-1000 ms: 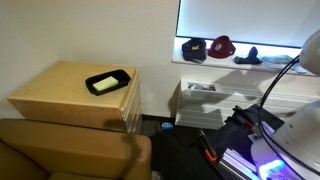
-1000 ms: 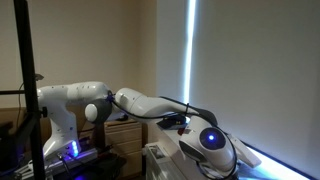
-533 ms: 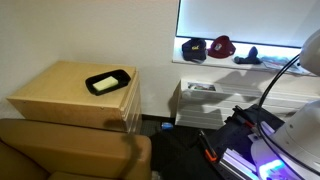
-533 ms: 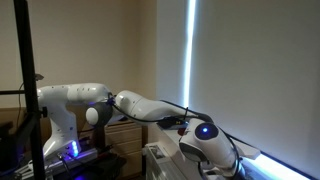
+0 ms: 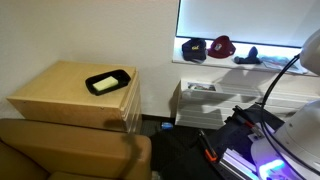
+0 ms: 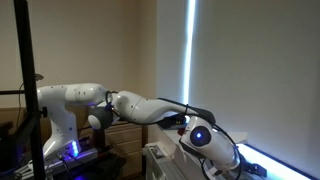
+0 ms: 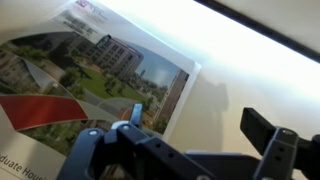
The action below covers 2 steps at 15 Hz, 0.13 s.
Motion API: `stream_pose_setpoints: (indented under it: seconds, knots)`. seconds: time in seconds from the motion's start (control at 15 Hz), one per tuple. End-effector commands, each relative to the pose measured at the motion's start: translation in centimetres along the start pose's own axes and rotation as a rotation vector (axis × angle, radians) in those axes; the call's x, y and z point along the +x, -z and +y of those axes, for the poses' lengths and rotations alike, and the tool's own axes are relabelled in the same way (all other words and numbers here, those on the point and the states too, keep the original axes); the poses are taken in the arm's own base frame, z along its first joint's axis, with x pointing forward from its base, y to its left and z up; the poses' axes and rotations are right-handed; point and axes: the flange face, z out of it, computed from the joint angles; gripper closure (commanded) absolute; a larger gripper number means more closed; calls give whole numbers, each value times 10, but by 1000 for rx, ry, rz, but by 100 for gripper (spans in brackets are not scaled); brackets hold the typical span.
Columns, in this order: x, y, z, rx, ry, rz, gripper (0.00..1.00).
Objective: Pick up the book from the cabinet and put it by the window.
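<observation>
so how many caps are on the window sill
2: a dark cap and a red cap side by side on the sill; the dark object further along is unclear.

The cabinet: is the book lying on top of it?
No, in an exterior view the cabinet top holds a black tray, with no book on it.

White jointed robot arm [image 6: 140, 105] reaching out low and roughly level from its upright base, rounded white wrist [image 6: 212, 147] lit by a glowing blue light, black two-fingered claw [image 7: 190, 118] close up in the wrist view, jaws spread wide apart
</observation>
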Motion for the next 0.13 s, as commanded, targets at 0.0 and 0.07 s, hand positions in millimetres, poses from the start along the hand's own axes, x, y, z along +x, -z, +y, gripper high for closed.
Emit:
stream_pose_setpoints:
  seconds: [0.0, 0.07]
  knots:
    - [2, -1, 4, -17, 29, -198, 0]
    - [-6, -1, 1, -3, 19, -106, 0]
